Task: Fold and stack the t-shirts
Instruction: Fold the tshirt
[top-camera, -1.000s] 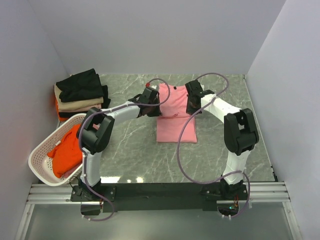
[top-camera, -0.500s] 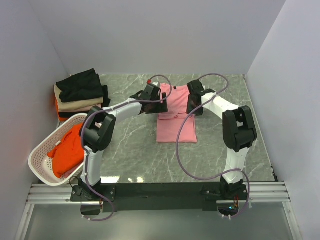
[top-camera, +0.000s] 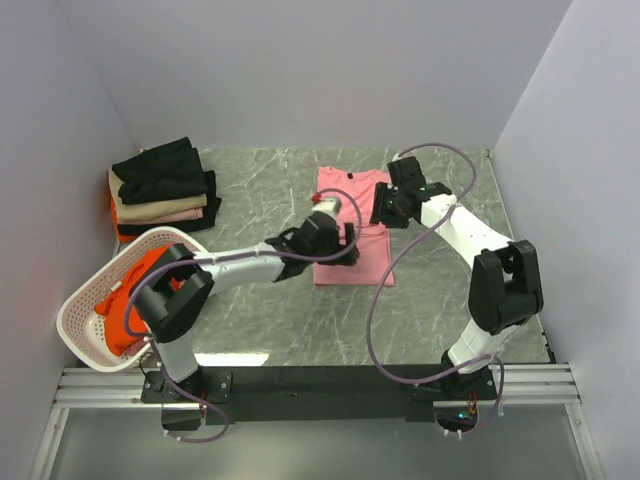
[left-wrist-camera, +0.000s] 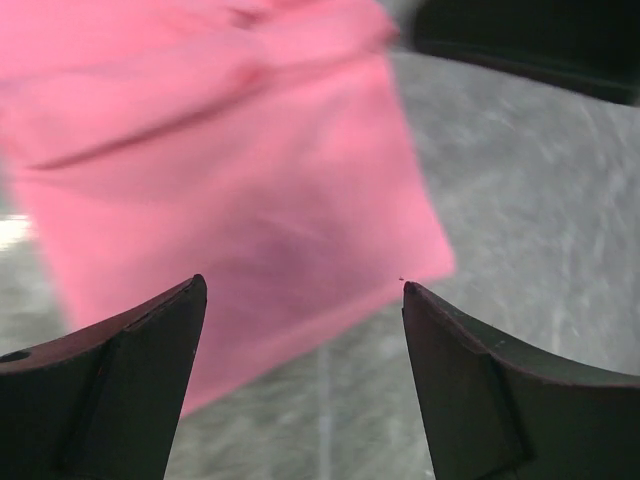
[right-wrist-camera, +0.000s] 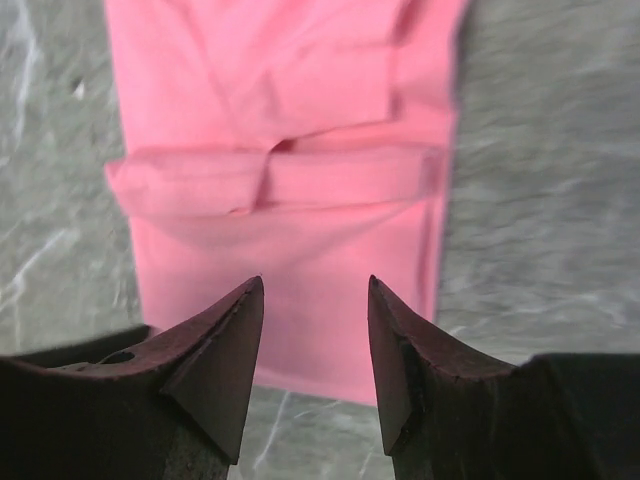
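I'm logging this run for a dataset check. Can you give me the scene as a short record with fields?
pink shirt: partly folded, flat on table, centre
left gripper: open, over shirt's near end, holding nothing
right gripper: open, above shirt, holding nothing
stack: folded shirts, far left, black on top
basket: near left, orange shirt inside
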